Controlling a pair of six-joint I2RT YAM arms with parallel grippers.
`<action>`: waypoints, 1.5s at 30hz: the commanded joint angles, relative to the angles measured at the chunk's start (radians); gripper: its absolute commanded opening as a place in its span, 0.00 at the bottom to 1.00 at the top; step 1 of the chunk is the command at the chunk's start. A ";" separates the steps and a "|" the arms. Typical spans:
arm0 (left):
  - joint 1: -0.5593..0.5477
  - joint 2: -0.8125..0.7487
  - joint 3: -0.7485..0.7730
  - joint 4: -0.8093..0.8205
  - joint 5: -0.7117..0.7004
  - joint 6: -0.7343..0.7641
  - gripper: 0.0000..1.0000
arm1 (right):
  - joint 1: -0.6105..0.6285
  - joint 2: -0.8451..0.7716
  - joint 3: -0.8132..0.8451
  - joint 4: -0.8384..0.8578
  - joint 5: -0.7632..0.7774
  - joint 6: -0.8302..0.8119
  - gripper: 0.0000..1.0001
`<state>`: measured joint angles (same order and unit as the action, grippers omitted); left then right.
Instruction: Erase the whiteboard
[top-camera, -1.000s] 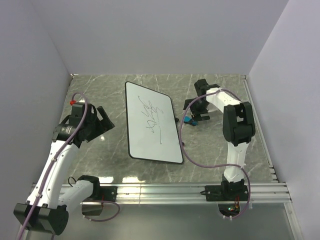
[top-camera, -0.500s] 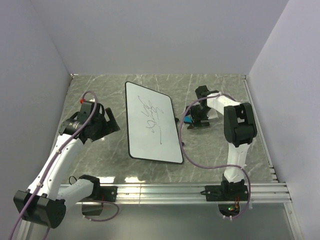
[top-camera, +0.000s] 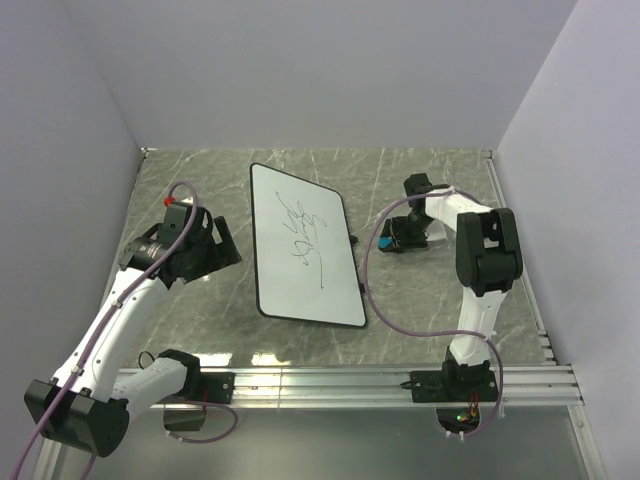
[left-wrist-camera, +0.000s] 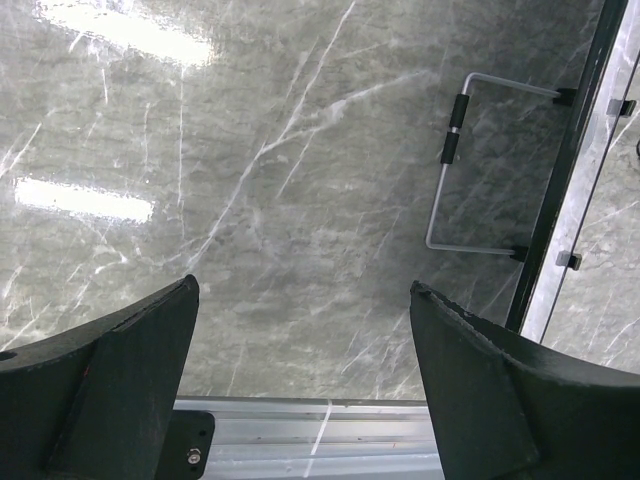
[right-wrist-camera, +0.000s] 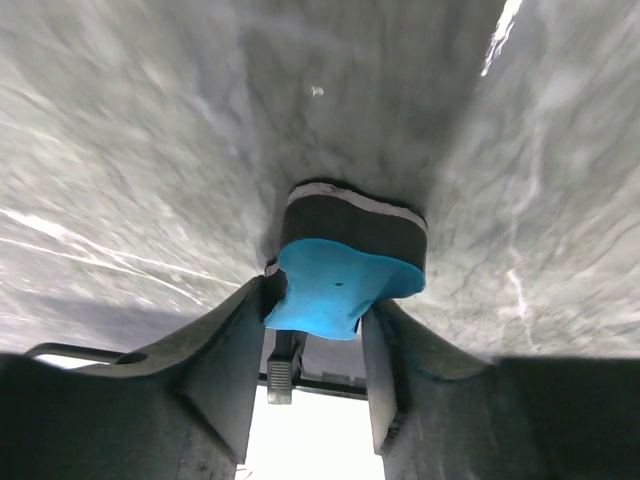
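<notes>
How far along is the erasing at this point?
Done: the right claw is shut on the blue eraser. In hand: that eraser sits off to the right of the whiteboard, not touching it. Left: the black scribbles are all there, none wiped yet. The left claw is open over the table, holding nothing.

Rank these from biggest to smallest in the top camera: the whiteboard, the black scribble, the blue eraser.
1. whiteboard
2. black scribble, drawn on the board
3. blue eraser, the smallest, though it is partly hidden and only a bit shows
</notes>
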<state>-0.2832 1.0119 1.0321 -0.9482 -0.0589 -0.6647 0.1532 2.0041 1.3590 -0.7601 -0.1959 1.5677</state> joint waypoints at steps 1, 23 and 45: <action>-0.004 -0.006 0.034 0.008 -0.012 0.025 0.92 | -0.026 -0.050 -0.030 0.008 0.070 -0.038 0.40; -0.004 0.220 0.189 0.333 0.257 0.022 0.76 | 0.017 -0.349 -0.020 0.111 -0.030 -0.584 0.00; -0.010 0.798 0.331 0.471 0.714 0.278 0.00 | 0.051 -0.450 -0.101 0.314 -0.493 -0.880 0.00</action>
<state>-0.2638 1.7050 1.3418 -0.3611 0.6697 -0.6224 0.1787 1.5585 1.2331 -0.5228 -0.5617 0.7650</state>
